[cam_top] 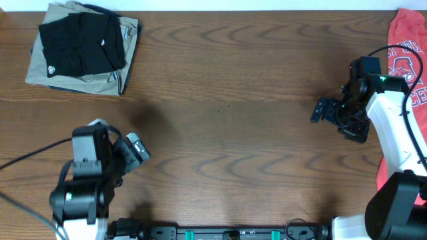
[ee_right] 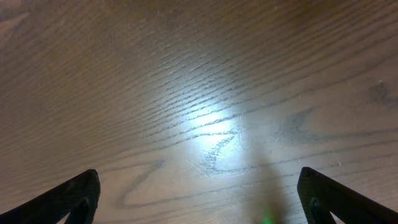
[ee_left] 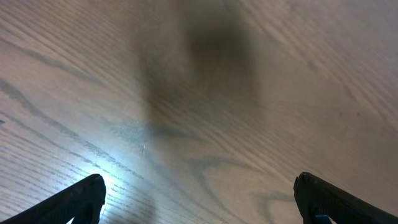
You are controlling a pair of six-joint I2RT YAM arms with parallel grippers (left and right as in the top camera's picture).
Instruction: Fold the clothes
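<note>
A folded stack sits at the far left corner: a black garment (cam_top: 81, 43) on top of a beige one (cam_top: 127, 63). A red garment with white lettering (cam_top: 408, 53) lies unfolded along the right edge, partly under my right arm. My left gripper (cam_top: 137, 150) is open and empty over bare wood near the front left; its wrist view (ee_left: 199, 199) shows only table. My right gripper (cam_top: 327, 112) is open and empty over bare wood, left of the red garment; its wrist view (ee_right: 199, 199) shows only table.
The wooden table (cam_top: 233, 120) spans the whole overhead view. The red garment continues down the right edge (cam_top: 383, 177) behind the right arm's base.
</note>
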